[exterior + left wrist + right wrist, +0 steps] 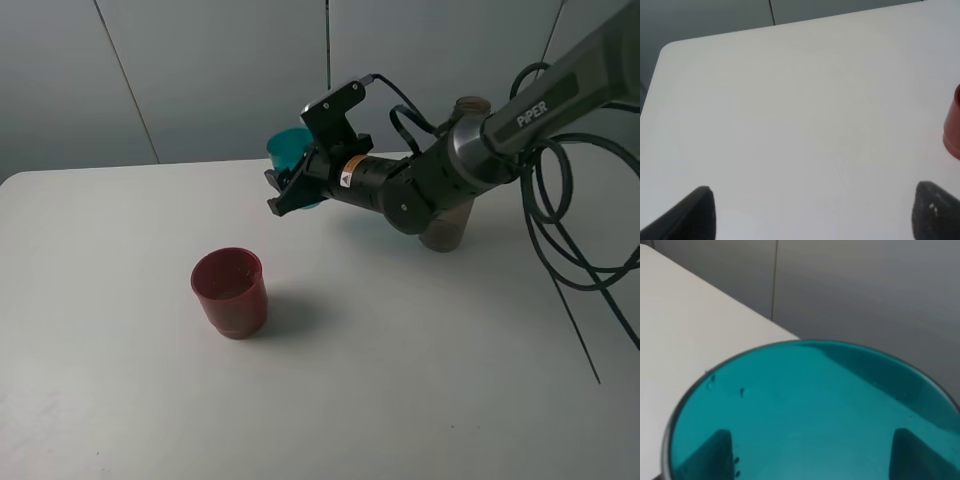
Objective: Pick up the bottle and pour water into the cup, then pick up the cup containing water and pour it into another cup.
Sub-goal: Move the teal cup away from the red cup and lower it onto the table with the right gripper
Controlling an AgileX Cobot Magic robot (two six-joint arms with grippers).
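Note:
My right gripper (296, 186) is shut on the teal cup (288, 148) and holds it in the air over the back of the table, above and to the right of the red cup (230, 292). In the right wrist view the cup (810, 405) fills the frame, with both fingers (715, 455) showing dark through its wall. The red cup stands upright on the table; its edge (953, 127) shows in the left wrist view. The smoky bottle (447, 228) stands behind the right arm, mostly hidden. My left gripper (812, 215) is open over bare table.
The white table (420, 390) stretches around the red cup. Black cables (580, 240) loop down from the right arm at the right side. A grey wall stands behind the table's far edge.

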